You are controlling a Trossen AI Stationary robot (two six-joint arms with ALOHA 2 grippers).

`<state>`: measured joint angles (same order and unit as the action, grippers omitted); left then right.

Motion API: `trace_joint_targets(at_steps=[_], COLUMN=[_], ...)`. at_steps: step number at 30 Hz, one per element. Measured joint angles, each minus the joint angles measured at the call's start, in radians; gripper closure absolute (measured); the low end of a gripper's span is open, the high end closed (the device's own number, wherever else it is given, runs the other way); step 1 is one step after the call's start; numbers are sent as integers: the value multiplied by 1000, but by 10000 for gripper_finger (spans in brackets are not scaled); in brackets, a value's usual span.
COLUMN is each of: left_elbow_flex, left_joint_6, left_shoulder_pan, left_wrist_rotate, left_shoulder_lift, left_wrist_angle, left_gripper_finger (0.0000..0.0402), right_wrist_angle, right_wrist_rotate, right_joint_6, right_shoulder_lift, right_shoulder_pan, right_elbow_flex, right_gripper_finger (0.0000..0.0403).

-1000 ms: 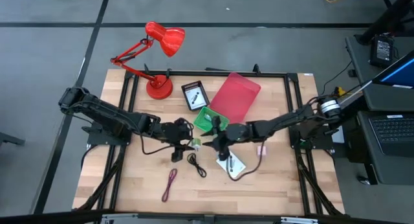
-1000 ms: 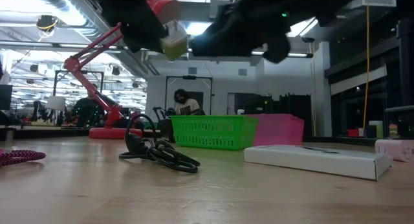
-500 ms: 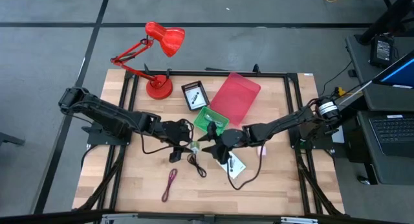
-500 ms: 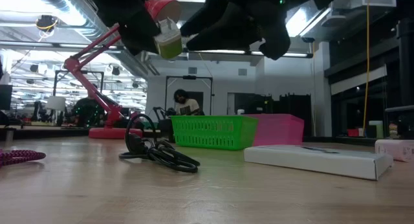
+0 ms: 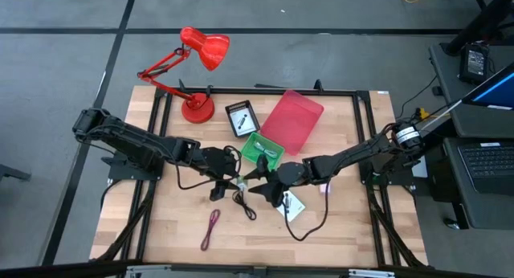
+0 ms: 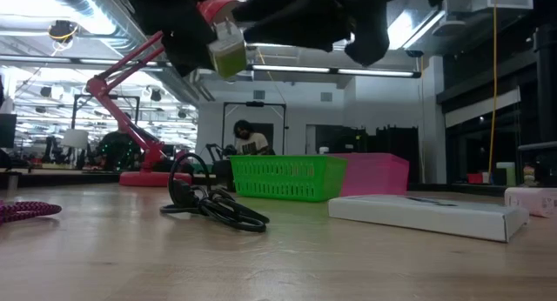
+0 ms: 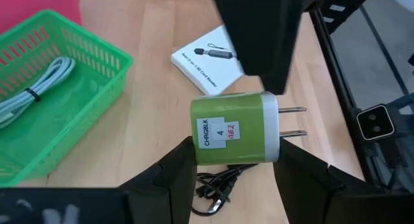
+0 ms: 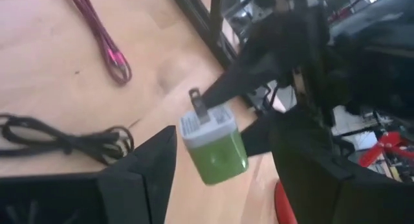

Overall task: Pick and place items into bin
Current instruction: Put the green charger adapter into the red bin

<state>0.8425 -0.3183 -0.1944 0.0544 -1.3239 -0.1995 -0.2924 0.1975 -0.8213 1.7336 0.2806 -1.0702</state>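
Pincers meet mid-bench: left pincer [image 7: 236, 162] pinches green charger plug [image 7: 236, 129] in the air, above black cable [image 5: 242, 202]. Right pincer [image 8: 223, 153] spread wide around it, not yet touching. Basket [image 5: 261, 149] just beyond. Best approach, imo: right closes squarely on plug body, clear of prongs, before left lets go.

Right hand [image 5: 259, 186] moved in toward the green charger [image 5: 240, 181], left hand [image 5: 233, 181] shifted slightly.

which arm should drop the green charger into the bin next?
Right. The left gripper already clamps the green charger above the table, close to the green bin. The right gripper is open near it, ready to take it.
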Motion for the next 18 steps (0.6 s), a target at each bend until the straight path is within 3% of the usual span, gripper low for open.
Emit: trace_joint_targets(at_steps=[4, 18], left_elbow_flex=[0, 0], left_joint_6=[14, 44], left_shoulder_pan=[0, 0], left_wrist_rotate=[0, 29], left_shoulder_lift=[0, 0], left_wrist_angle=[17, 19], left_gripper_finger=[233, 233], right_wrist_angle=[-12, -130], right_wrist_rotate=[-63, -66], right_joint_6=[4, -55], right_shoulder_lift=[5, 72], right_shoulder_pan=[-1, -23], right_elbow_flex=[0, 2], right_gripper_finger=[173, 173])
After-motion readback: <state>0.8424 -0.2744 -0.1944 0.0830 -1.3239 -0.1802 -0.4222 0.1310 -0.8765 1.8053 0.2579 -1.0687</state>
